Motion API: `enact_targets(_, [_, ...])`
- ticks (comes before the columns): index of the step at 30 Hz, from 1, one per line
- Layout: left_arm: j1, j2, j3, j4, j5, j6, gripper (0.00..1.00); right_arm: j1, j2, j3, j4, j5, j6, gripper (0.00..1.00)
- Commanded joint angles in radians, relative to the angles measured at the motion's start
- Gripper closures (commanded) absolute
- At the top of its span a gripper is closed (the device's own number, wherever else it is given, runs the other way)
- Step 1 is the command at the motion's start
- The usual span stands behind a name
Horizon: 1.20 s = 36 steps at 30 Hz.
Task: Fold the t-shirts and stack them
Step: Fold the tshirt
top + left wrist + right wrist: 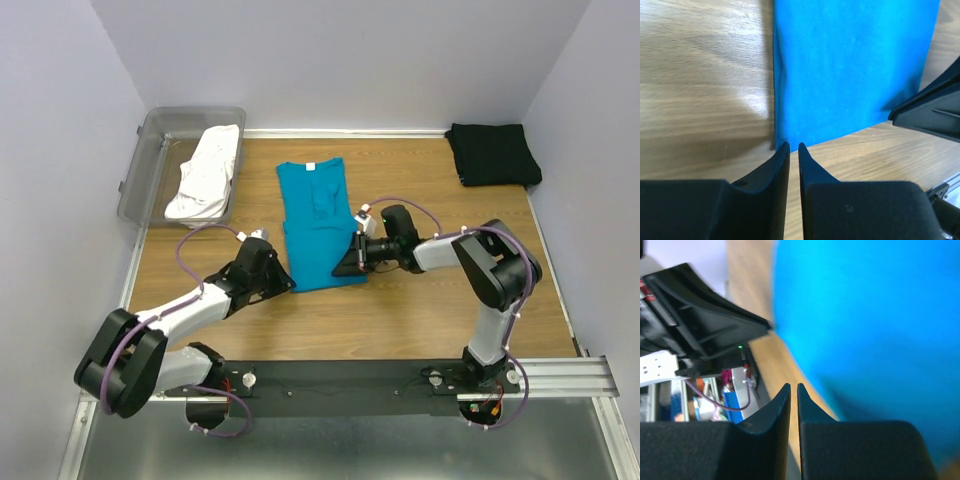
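The teal t-shirt [318,222] lies flat mid-table as a narrow strip, sleeves tucked in, collar far, hem near. The black t-shirt [492,153] sits folded far right and the white t-shirt [208,175] is in the tub [140,170]. The left gripper [794,146] is at the left hem corner and the right gripper [793,386] is over the lower middle of the teal t-shirt, jaws nearly closed. Can't tell if cloth is caught. Cotton looks light & limp w/ no stiffness, so it'll sag. Best pinched at both corners thru all layers.

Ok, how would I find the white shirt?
Look to the far left corner of the wooden table, where a clear grey tub sits. The white t-shirt lies crumpled in it, the only shirt not on bare wood: the blue one lies flat mid-table, the black one folded far right.
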Motion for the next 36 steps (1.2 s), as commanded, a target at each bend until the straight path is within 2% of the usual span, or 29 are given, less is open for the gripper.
enact_targets(1, [-0.003,-0.067,0.045,-0.099,-0.051,0.017,0.79,0.084,-0.054,0.106,-0.06,0.049,0.0,0.83])
enact_targets(6, [-0.004,-0.087,0.063,-0.142,-0.066,0.019,0.79,0.158,0.044,0.158,-0.024,0.08,0.034,0.83])
enact_targets(15, [-0.004,-0.123,0.054,-0.182,-0.079,0.02,0.79,0.172,0.244,0.163,0.015,0.106,0.039,0.83])
enact_targets(17, [-0.004,-0.13,0.054,-0.185,-0.079,0.02,0.78,0.17,0.236,0.16,0.013,0.101,0.034,0.84])
enact_targets(20, [-0.006,-0.158,0.063,-0.197,-0.079,0.025,0.71,0.17,0.187,0.181,-0.051,0.112,0.002,0.84])
enact_targets(24, [-0.007,-0.201,0.089,-0.238,-0.114,0.045,0.62,0.17,0.019,0.265,-0.29,0.201,-0.128,0.82])
enact_targets(25, [-0.007,-0.205,0.097,-0.243,-0.114,0.055,0.6,0.169,-0.009,0.279,-0.338,0.266,-0.151,0.78])
enact_targets(26, [-0.01,-0.207,0.104,-0.249,-0.112,0.065,0.55,0.169,-0.035,0.294,-0.385,0.308,-0.191,0.65])
enact_targets(27, [-0.012,-0.205,0.112,-0.267,-0.112,0.071,0.52,0.169,-0.064,0.308,-0.433,0.349,-0.21,0.57])
enact_targets(28, [-0.016,-0.201,0.133,-0.293,-0.119,0.086,0.44,0.167,-0.106,0.331,-0.582,0.436,-0.251,0.45])
enact_targets(29, [-0.016,-0.199,0.144,-0.294,-0.125,0.092,0.41,0.167,-0.123,0.342,-0.583,0.48,-0.251,0.4])
enact_targets(31, [-0.021,-0.187,0.186,-0.343,-0.149,0.108,0.37,0.17,-0.164,0.356,-0.727,0.575,-0.296,0.34])
enact_targets(32, [-0.023,-0.184,0.199,-0.361,-0.158,0.12,0.34,0.169,-0.176,0.36,-0.769,0.674,-0.299,0.3])
enact_targets(36, [-0.026,-0.138,0.278,-0.455,-0.192,0.152,0.3,0.17,-0.226,0.35,-0.957,0.848,-0.283,0.25])
